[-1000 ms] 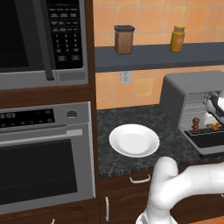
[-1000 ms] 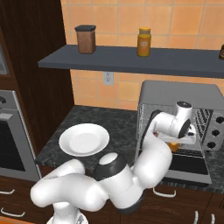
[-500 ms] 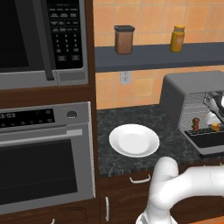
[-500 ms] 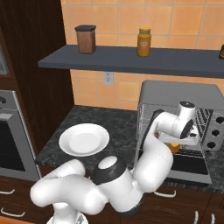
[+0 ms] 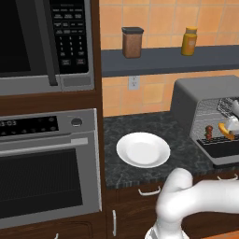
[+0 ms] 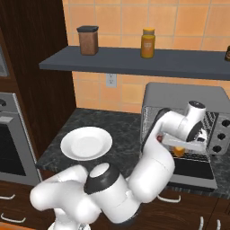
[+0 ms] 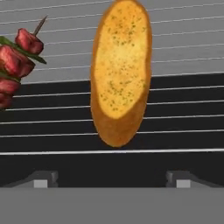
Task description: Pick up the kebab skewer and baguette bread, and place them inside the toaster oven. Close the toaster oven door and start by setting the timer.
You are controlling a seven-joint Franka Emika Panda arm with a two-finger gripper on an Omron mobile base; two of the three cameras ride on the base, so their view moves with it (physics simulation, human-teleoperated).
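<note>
The golden baguette bread lies on the wire rack inside the toaster oven. Beside it on the rack rests the kebab skewer with its red meat chunks. My gripper hangs just in front of the loaf, open, its fingertips spread wide and touching nothing. From the left base view the skewer and baguette sit in the oven mouth. The toaster oven door is folded down flat, and the baguette peeks out below my hand.
A white plate sits bare on the dark counter left of the toaster oven. A brown jar and an orange jar stand on the shelf above. The wall oven and microwave fill the left side.
My fingers have spread apart and let go of the baguette, which now rests on the rack. The arm has drawn back from it, toward the right.
</note>
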